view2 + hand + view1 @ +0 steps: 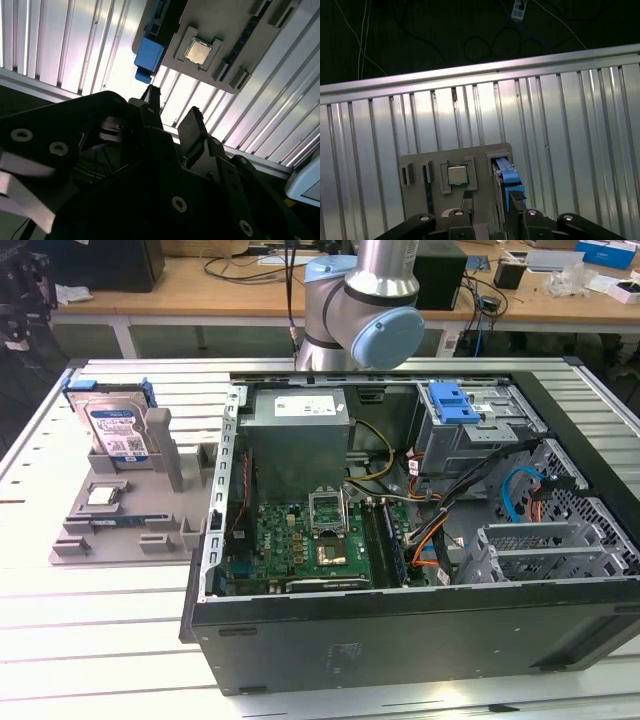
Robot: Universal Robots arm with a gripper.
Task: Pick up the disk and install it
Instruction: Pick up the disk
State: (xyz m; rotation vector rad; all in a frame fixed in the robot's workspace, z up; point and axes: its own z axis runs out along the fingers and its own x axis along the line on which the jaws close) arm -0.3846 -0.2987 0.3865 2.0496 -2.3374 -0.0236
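1. The disk stands on edge with its label facing out. It is slotted into a grey holder on the slatted bench, high on the exterior view's left.
2. A small square chip lies flat in a recess of the same holder, just below the disk in the exterior view.
3. In both wrist views the pincer is spread. Bare bench slats show between its two dark fingers, and nothing is pinched.
4. The pincer hangs above the holder, apart from it. In the first wrist view the disk's blue rail lies near one fingertip and the chip is just beside it.
5. The arm comes in at the top centre of the exterior view, behind an open computer case.
6. The case fills the centre and the exterior view's right, well apart from the disk. Its green board is exposed.
7. A blue caddy sits atop a grey drive cage in the case's upper right.
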